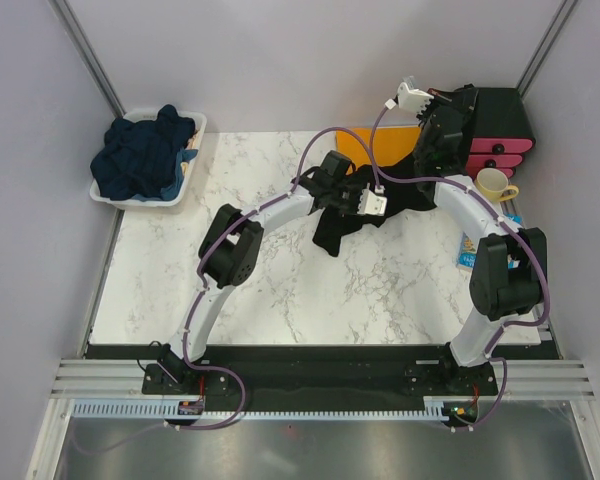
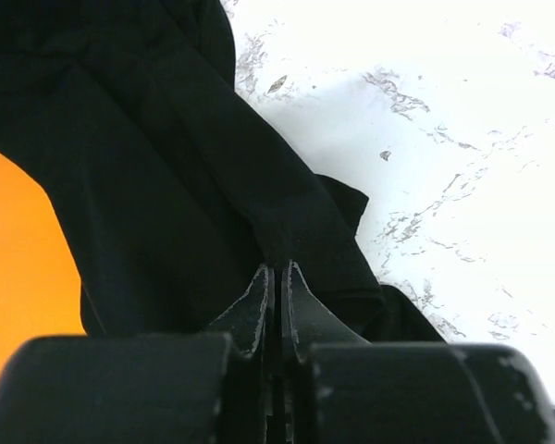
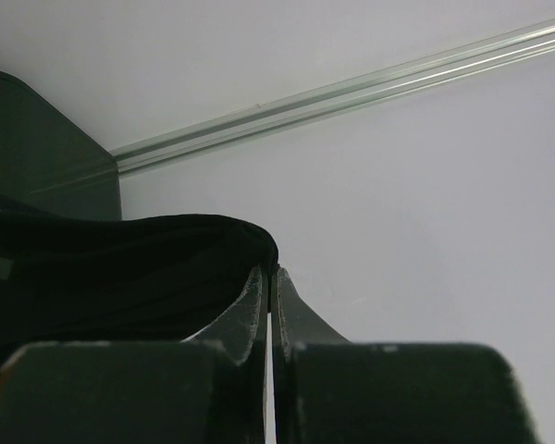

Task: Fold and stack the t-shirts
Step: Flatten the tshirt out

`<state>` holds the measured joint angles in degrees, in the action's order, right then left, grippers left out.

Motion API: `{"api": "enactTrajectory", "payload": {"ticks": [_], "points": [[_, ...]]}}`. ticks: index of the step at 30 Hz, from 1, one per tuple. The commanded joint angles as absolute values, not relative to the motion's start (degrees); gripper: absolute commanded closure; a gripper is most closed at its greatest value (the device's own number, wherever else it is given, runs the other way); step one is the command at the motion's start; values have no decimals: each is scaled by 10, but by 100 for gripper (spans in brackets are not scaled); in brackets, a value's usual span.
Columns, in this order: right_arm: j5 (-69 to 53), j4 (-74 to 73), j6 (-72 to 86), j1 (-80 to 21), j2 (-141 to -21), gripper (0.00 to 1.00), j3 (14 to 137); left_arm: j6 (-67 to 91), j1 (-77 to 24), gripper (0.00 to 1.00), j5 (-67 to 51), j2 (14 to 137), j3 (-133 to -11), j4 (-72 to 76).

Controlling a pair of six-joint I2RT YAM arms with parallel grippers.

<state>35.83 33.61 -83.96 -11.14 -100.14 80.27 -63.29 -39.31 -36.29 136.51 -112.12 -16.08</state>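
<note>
T-shirt [image 2: 157,157] — in left hand [image 2: 277,270] (right hand [image 3: 270,274])

White marble table [image 1: 280,290], black t-shirt [image 1: 332,236], orange sheet [image 1: 363,146], yellow mug [image 1: 494,185]

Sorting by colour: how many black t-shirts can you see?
1: the black t-shirt, pinched by the left pincer and right pincer, by the orange sheet. The navy heap in the white bin may hide others.
</note>
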Motion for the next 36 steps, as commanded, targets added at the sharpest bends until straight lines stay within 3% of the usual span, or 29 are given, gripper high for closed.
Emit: {"api": "enactTrajectory", "payload": {"ticks": [1, 8, 18, 21, 25, 28, 33, 36], "points": [[351, 360, -826, -117, -989, 100, 814, -617, -401, 98, -362, 1368, -1125, -168], [358, 357, -824, -117, -991, 100, 814, -604, -399, 98, -281, 1342, -1136, -168], [356, 309, -792, -116, -976, 100, 809, -616, -297, 98, -158, 1107, -1128, -220], [334, 223, -736, -116, -965, 100, 829, -662, -266, 98, -110, 1051, -1129, -247], [237, -61, -617, -106, -949, 100, 926, -703, -226, 98, -47, 1010, -1131, -253], [165, -168, -572, -100, -950, 100, 972, -722, -186, 98, -2, 1003, -1143, -252], [-23, -347, -593, -84, -926, 100, 1012, -749, -123, 98, 47, 1006, -1172, -249], [-76, -466, -638, -72, -923, 100, 1057, -761, -84, 98, 47, 1000, -1171, -241]]}}
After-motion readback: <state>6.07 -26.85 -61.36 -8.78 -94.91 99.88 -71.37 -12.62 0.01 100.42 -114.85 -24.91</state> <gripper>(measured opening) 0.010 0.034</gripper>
